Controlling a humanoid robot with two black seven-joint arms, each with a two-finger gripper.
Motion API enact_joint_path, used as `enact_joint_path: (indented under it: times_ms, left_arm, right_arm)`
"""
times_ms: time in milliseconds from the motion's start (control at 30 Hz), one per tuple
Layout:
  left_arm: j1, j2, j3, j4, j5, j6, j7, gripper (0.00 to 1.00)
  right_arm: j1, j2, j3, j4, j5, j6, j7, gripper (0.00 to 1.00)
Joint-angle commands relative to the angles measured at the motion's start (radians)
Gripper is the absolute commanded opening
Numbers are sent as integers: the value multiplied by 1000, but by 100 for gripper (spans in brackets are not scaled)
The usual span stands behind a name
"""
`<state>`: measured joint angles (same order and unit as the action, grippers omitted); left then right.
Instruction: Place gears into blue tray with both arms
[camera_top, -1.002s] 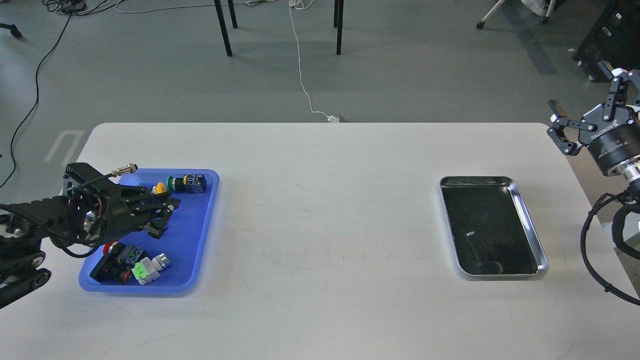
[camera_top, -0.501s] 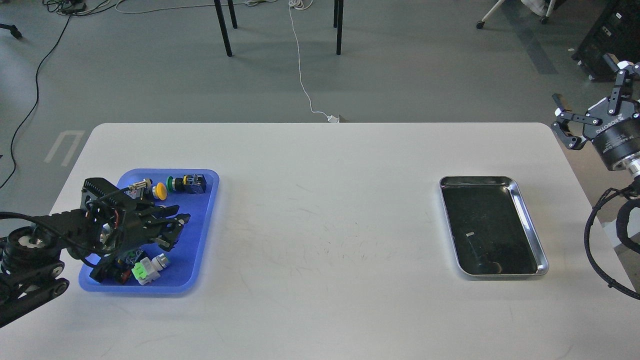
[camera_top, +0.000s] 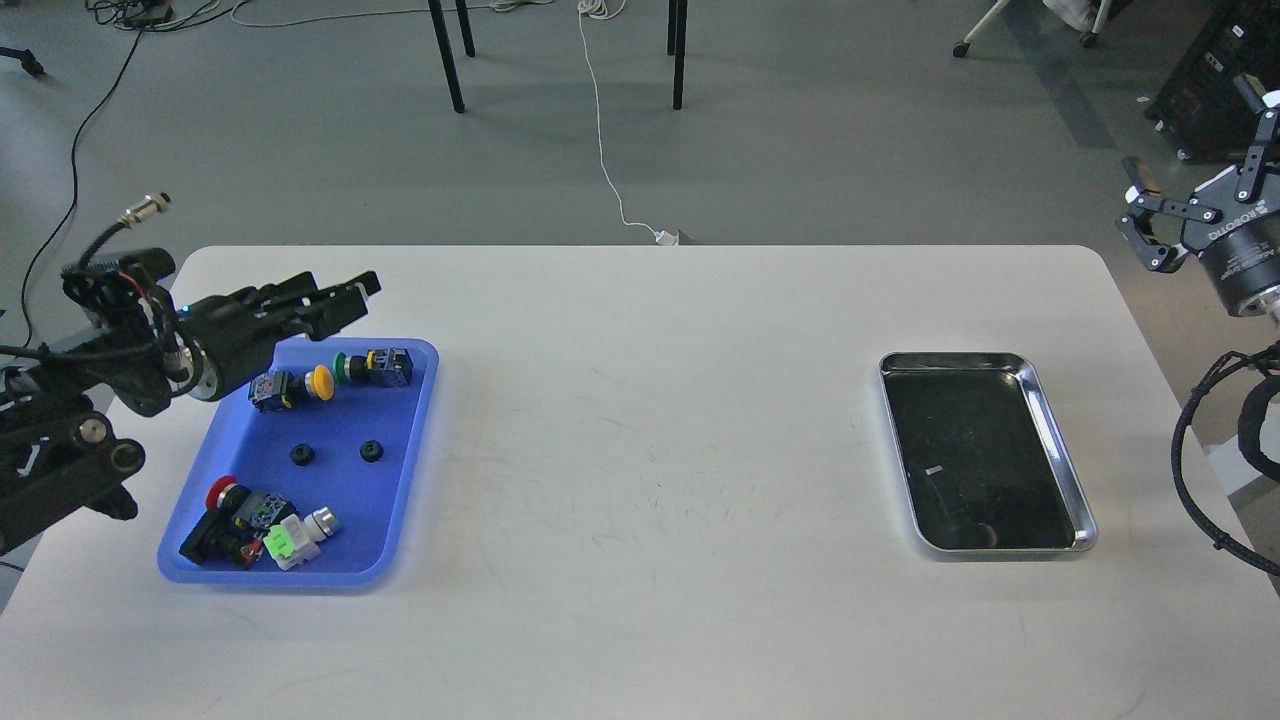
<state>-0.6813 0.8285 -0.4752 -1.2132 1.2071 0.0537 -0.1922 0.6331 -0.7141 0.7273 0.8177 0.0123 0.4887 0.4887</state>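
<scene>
The blue tray (camera_top: 418, 430) lies at the table's left. Two small black gears (camera_top: 301, 454) (camera_top: 371, 451) rest side by side on its bare middle. My left gripper (camera_top: 348, 292) hangs raised above the tray's far edge, pointing right, clear of the gears. It is seen side-on, so its fingers cannot be told apart, and nothing visible is in it. At the far right edge, beyond the table's corner, my right gripper (camera_top: 1190, 140) is up high, open wide and empty.
Colourful push-button switches share the blue tray: yellow-capped (camera_top: 318, 381) and green-capped (camera_top: 347, 367) ones at the back, red (camera_top: 222, 493) and green-white (camera_top: 290, 540) ones at the front. A steel tray with black lining (camera_top: 1062, 450) lies at the right.
My left gripper rose from low inside the blue tray to above its far edge. Two gears now show on the tray floor. My right gripper drifted right and slightly up.
</scene>
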Motion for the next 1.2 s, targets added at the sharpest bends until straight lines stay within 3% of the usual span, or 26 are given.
enact_joint_path:
  times_ms: [0,200,367,534,868,1169]
  left_arm:
    - [-33,-38,-117,20,-474,-2,2,95]
    - [-37,-72,-275,101,-950,-21,-1,96]
    - [-37,-150,-393,231,-1149,-170,5,96]
    - [-37,-216,-488,353,-1248,-262,11,96]
    - [-50,-278,-487,360,-1262,-273,14,97]
    - [-58,-322,-482,469,-1255,-305,16,97]
  right_arm:
    - [2,7,47,0,2,-34,0,98]
    - [5,77,145,3,5,-68,0,99]
    - [57,140,156,-2,6,-81,-7,99]
    - [135,231,158,-49,51,-110,-94,99]
    - [223,404,260,-244,57,-107,-263,99]
    - [227,395,248,-293,55,-102,-280,99]
